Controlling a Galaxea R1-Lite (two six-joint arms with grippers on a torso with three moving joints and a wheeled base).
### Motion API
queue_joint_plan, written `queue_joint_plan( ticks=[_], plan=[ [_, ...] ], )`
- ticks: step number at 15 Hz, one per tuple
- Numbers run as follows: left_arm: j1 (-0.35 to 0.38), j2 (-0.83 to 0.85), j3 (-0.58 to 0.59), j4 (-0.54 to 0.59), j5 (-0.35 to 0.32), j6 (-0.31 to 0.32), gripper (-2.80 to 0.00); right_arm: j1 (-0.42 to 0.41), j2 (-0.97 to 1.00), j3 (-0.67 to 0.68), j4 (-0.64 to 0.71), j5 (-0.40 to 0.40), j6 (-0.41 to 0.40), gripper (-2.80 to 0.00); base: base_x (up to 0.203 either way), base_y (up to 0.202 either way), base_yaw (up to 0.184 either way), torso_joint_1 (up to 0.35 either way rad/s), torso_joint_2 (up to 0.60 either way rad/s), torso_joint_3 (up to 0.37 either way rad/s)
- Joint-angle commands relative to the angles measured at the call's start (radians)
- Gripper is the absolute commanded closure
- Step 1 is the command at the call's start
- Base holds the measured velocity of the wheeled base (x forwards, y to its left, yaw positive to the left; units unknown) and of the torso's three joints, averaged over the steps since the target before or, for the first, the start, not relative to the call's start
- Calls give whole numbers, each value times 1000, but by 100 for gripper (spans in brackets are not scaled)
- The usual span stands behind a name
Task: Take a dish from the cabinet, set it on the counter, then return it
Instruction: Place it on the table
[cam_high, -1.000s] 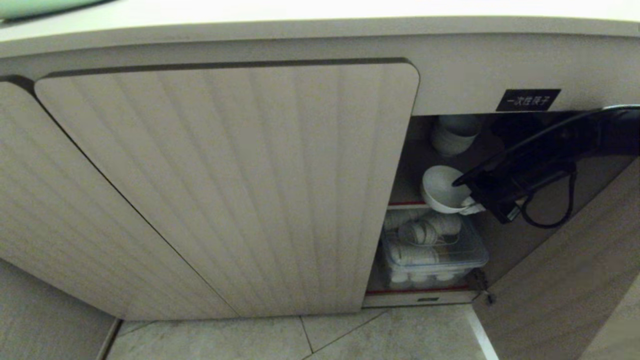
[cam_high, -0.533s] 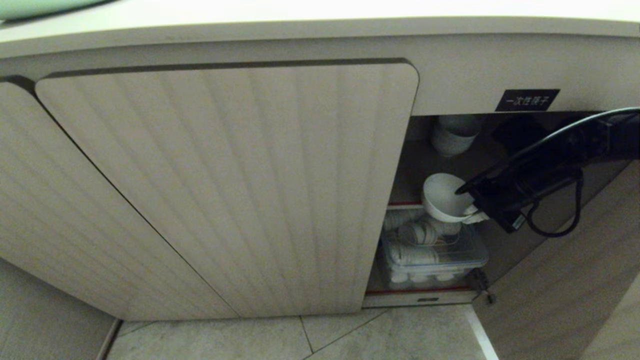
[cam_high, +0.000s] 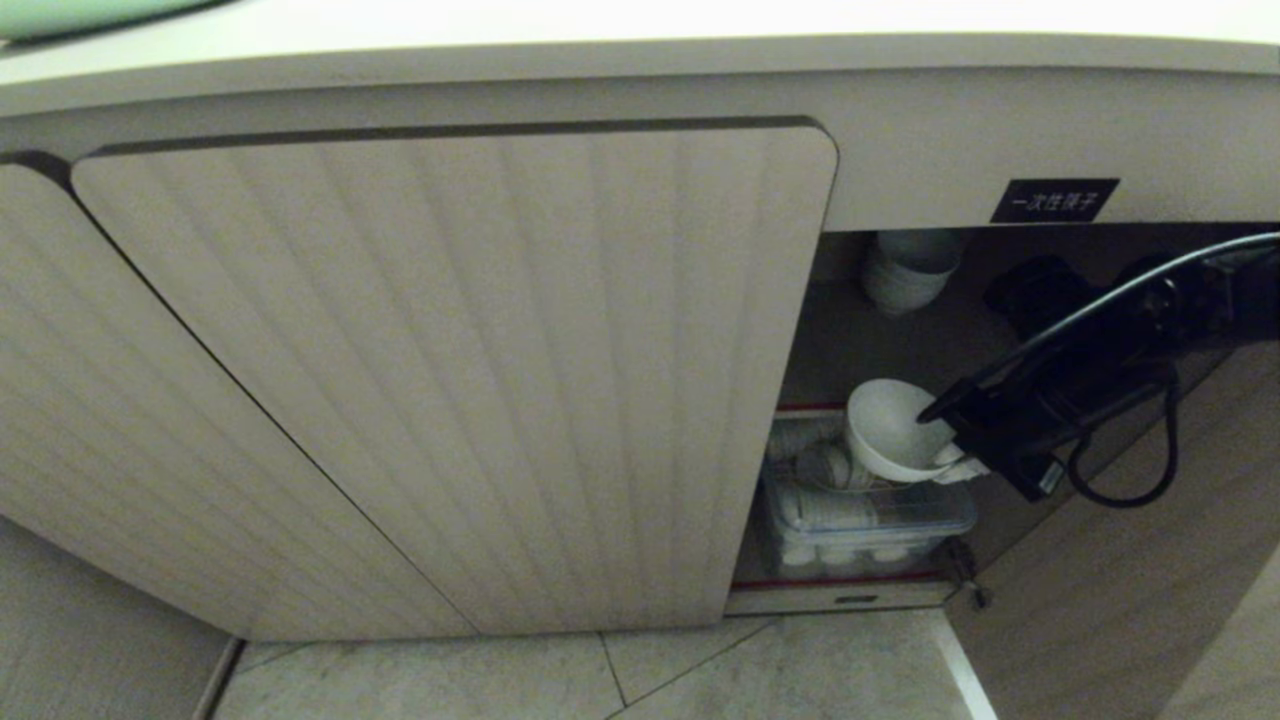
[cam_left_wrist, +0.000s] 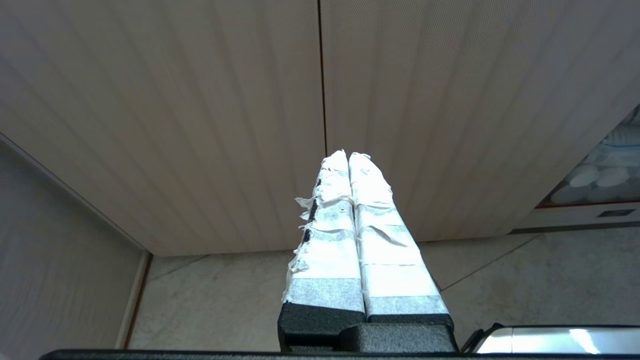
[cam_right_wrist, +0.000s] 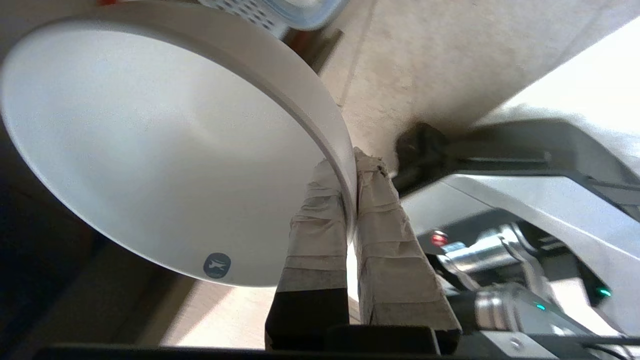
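Observation:
The dish (cam_high: 885, 428), a small white bowl, hangs tilted in the cabinet's opening, level with the red-edged shelf (cam_high: 808, 408). My right gripper (cam_high: 945, 452) is shut on its rim from the right. In the right wrist view the taped fingers (cam_right_wrist: 320, 225) pinch the rim of the dish (cam_right_wrist: 150, 140), one inside and one outside, with the gripper (cam_right_wrist: 350, 165) at the bowl's edge. The cabinet (cam_high: 1100, 560) stands with its right door swung open, under a black label (cam_high: 1055, 200). The counter (cam_high: 640, 20) runs along the top. My left gripper (cam_left_wrist: 348, 156) is parked and shut, empty, facing closed fluted doors.
A stack of white bowls (cam_high: 905, 270) stands at the back of the upper shelf. A clear plastic box (cam_high: 870, 515) of small dishes fills the lower shelf below the held bowl. The closed fluted door (cam_high: 450, 380) borders the opening on the left. Tiled floor (cam_high: 800, 670) lies below.
My right gripper and the bowl have come down and slightly right, from over the upper shelf to its red front edge. The left arm has not moved.

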Motion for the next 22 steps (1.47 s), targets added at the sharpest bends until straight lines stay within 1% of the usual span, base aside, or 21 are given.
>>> queue_joint_plan(
  ticks=[1,3,7,9,11,14,16,20,22],
  plan=[
    [0,0,0,0,0,0,0,5,-28,47,4,2,-17,0,0,0,0,0,0,0],
    [0,0,0,0,0,-1,0,7,-68,100,3,1,-51,0,0,0,0,0,0,0],
    [0,0,0,0,2,0,0,7,-147,205,-1,1,-60,0,0,0,0,0,0,0],
    [0,0,0,0,0,0,0,7,-205,278,-25,2,-88,0,0,0,0,0,0,0],
    [0,0,0,0,0,0,0,7,-264,337,-44,3,-130,0,0,0,0,0,0,0],
    [0,0,0,0,0,-1,0,7,-355,420,-46,5,-216,0,0,0,0,0,0,0],
    [0,0,0,0,0,0,0,7,-417,466,-46,6,-255,0,0,0,0,0,0,0],
    [0,0,0,0,0,0,0,7,-510,487,-37,7,-302,0,0,0,0,0,0,0],
    [0,0,0,0,0,-1,0,7,-554,508,-35,6,-362,0,0,0,0,0,0,0]
  ],
)
